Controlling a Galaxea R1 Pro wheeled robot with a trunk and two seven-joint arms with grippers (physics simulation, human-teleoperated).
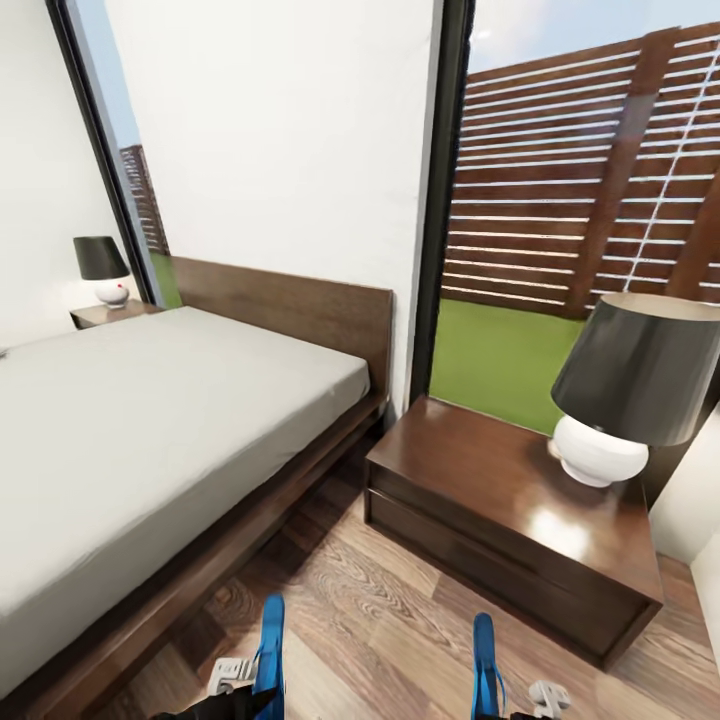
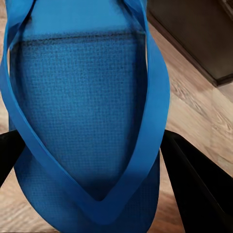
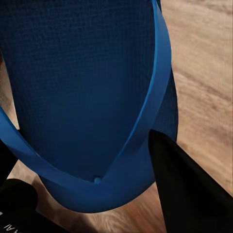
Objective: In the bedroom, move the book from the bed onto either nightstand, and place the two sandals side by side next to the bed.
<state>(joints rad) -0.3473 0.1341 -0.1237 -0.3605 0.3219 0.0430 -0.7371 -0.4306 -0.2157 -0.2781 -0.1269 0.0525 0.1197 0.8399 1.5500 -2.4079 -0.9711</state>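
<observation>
Sandal-placing step: each gripper, left [image 1: 262,690] and right [image 1: 492,695], is clamped on one blue sandal [image 2: 87,121] [image 3: 92,97], held over the wooden floor [image 1: 380,620] between bed [image 1: 150,440] and nightstand [image 1: 500,510]; next, both likely need lowering side by side beside the bed frame.

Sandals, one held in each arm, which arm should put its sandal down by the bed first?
Probably the left: its sandal hangs nearer the bed frame, while the right sandal is toward the nightstand.
</observation>
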